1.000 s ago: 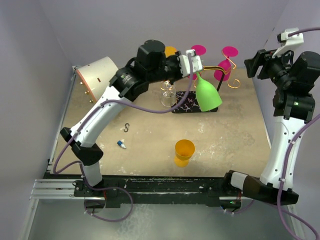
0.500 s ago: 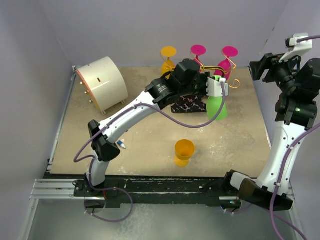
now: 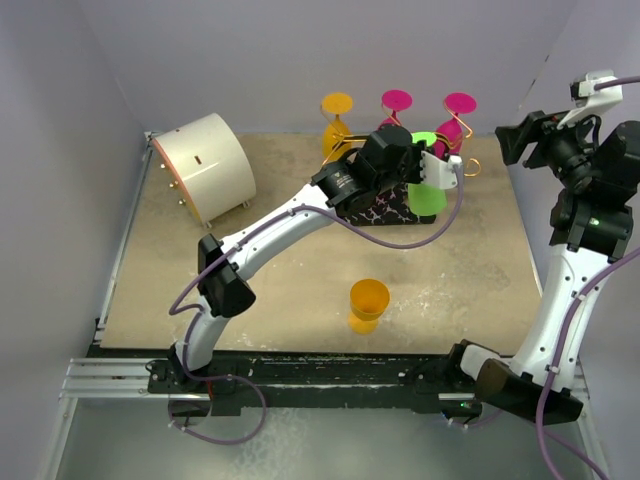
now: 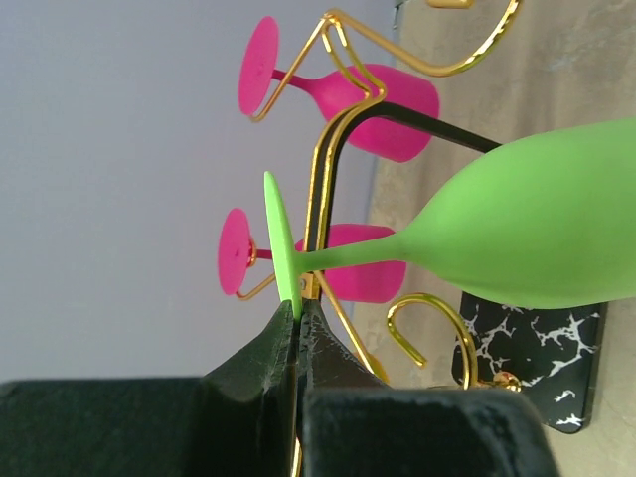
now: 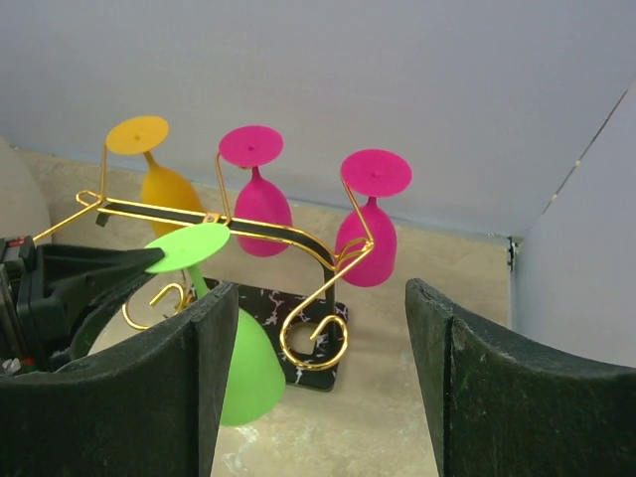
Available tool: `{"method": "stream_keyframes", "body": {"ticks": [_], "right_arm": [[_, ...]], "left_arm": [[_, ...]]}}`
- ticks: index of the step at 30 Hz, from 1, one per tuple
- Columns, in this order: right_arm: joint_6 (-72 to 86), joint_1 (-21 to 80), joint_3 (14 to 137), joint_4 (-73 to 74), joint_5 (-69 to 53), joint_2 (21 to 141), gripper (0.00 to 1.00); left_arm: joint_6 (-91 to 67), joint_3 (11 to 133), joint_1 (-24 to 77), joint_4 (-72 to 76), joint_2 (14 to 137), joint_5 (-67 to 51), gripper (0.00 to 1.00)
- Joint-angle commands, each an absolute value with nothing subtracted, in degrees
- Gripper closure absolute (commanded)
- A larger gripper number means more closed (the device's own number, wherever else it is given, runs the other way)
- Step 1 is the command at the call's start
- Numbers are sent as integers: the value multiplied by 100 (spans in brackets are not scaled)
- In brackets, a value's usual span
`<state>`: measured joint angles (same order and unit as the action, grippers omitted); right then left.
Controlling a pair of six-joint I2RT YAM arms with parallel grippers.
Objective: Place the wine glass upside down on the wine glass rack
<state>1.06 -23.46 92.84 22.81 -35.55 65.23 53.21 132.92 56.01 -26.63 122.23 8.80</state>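
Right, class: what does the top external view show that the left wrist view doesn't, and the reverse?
Only top external: the white cylinder, a loose orange glass and the right hand. Only left wrist: how the left hand pinches the green wine glass by its foot's edge. Both: that glass, the wine glass rack and two pink glasses hanging on it.

No legible text, label, brand, number or sign on anything in view.

Matt green wine glass (image 4: 537, 229) — glossy gold-wire rack (image 4: 532, 348)
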Motion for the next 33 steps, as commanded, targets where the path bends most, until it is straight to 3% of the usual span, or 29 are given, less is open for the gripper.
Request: {"method": "stream_keyframes", "body": {"ticks": [1, 33], "right_arm": [[237, -2385, 9301, 1940, -3851, 6447, 29], [281, -2446, 9097, 1846, -4104, 6372, 29]], "left_arm": [[5537, 13369, 5556, -2001, 12208, 1335, 100], [5358, 12373, 5476, -2061, 11441, 1441, 100]]}}
